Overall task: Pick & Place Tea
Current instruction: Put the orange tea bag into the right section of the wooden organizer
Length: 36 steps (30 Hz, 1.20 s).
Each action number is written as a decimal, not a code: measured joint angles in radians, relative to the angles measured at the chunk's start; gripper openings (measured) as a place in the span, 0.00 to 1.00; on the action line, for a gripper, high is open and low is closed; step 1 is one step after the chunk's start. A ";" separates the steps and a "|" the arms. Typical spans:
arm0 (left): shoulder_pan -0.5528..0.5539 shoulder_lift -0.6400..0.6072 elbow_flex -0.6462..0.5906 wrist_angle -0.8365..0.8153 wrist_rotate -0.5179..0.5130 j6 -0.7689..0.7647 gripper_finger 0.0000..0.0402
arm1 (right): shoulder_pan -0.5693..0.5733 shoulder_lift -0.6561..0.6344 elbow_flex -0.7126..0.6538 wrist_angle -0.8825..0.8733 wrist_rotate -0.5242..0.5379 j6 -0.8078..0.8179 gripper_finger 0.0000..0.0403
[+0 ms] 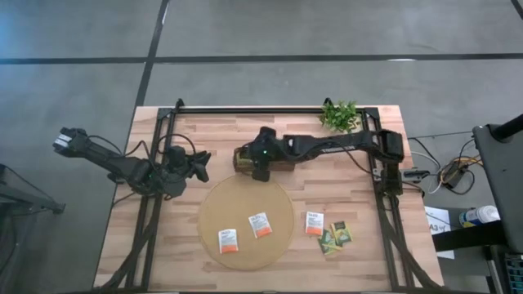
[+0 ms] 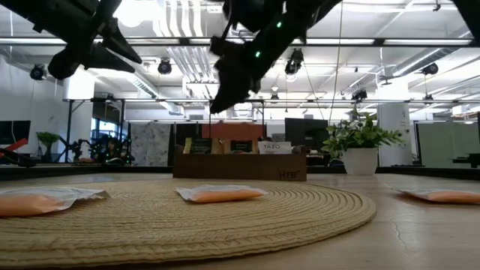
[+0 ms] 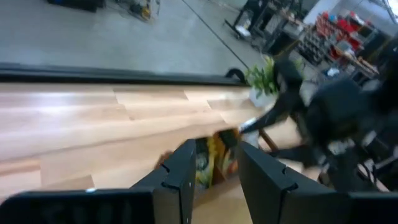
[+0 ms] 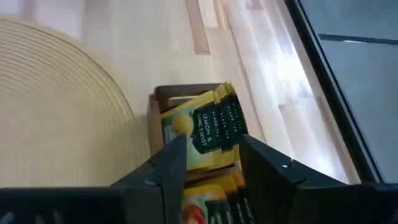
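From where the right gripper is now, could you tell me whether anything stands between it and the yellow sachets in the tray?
Nothing visible does. The right gripper is open, right above the yellow sachets standing in the brown tray beside the round mat, with only open air between them. The left gripper is in motion, off to the side.

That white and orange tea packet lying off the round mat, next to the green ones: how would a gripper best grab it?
The white-and-orange sachet lies flat on the wooden table, so there is no raised side to clasp. Probably best to come straight down from above, fingers open, and pinch across two opposite edges. Its side towards the round mat looks free; the green sachets crowd the other.
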 joint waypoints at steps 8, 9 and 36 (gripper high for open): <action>0.000 0.023 -0.001 0.001 0.310 0.052 0.28 | -0.001 -0.106 0.001 -0.159 -0.237 0.104 0.37; -0.002 0.036 -0.002 0.005 0.358 0.059 0.28 | 0.005 -0.105 -0.001 -0.177 -0.269 0.132 0.37; -0.473 0.795 0.229 0.384 0.617 -0.711 0.28 | 0.188 0.141 0.012 0.126 -0.595 0.502 0.37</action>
